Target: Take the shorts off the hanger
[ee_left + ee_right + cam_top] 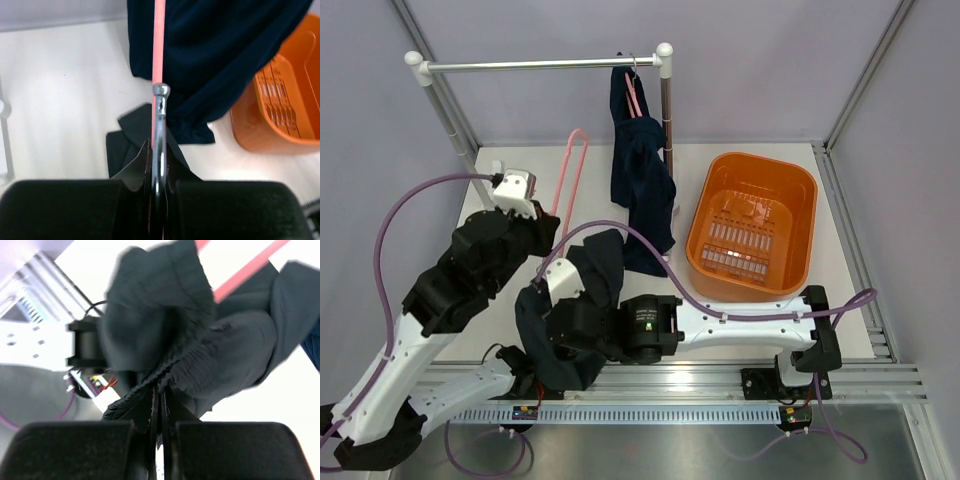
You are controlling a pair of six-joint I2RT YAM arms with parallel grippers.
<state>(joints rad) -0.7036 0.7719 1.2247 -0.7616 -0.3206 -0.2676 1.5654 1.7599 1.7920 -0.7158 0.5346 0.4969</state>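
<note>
Left fingers (70,210) clamping pink hanger (159,45), right fingers (225,450) pinching shorts (165,330) at its 6 o'clock. Risk: cloth snagging, hanger twisting out of grip.

Setting: robotics laboratory, enclosed test cell.
Enclosure: plain pale wall panels (740,90) held in aluminium frame posts (865,75).
Installation: left arm (395,360) and right arm (720,330) bolted to an aluminium rail (720,380) at the edge of the white counter (840,230); purple cables (395,215) run loose.
Props: clothes rail (540,65), hung shorts (640,170), orange basket (760,160); household items staged on the counter.
</note>
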